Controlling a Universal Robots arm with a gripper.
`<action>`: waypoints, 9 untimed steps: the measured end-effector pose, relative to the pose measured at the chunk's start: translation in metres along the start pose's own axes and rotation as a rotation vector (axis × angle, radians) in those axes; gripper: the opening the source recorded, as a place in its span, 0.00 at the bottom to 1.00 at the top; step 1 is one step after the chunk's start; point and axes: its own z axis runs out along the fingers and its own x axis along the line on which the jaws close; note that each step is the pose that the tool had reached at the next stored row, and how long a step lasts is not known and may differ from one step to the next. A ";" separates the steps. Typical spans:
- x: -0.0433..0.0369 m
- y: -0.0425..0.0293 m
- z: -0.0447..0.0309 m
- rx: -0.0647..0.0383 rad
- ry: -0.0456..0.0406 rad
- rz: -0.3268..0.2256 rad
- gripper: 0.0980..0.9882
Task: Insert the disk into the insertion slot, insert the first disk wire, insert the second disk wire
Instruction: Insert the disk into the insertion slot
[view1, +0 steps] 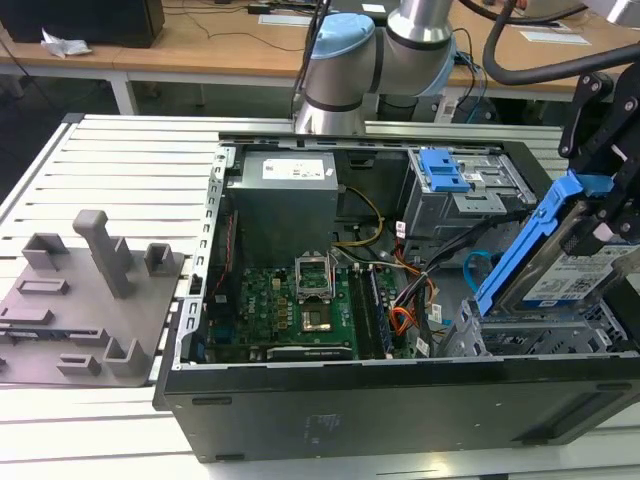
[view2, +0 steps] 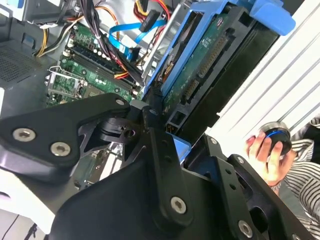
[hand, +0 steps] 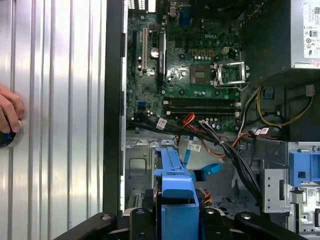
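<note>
Tilted disk over slot, cables alongside

An open black computer case lies on its side in the middle of the frame, on a slatted metal table. Inside it, a green motherboard with an open CPU socket sits lower centre. A grey power supply sits just above the board, and yellow wires curve beside it. A blue latch tops a taller grey bay at upper right. At the exterior view's left lies a grey fixture plate with an upright post. Wooden desks run along the top edge.
</note>
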 end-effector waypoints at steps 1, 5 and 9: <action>-0.0007 -0.0003 0.0005 0.000 -0.0003 0.000 0.30; -0.0018 -0.0005 0.0048 0.000 -0.0016 0.000 0.30; -0.0016 -0.0007 0.0098 -0.001 -0.0016 0.000 0.30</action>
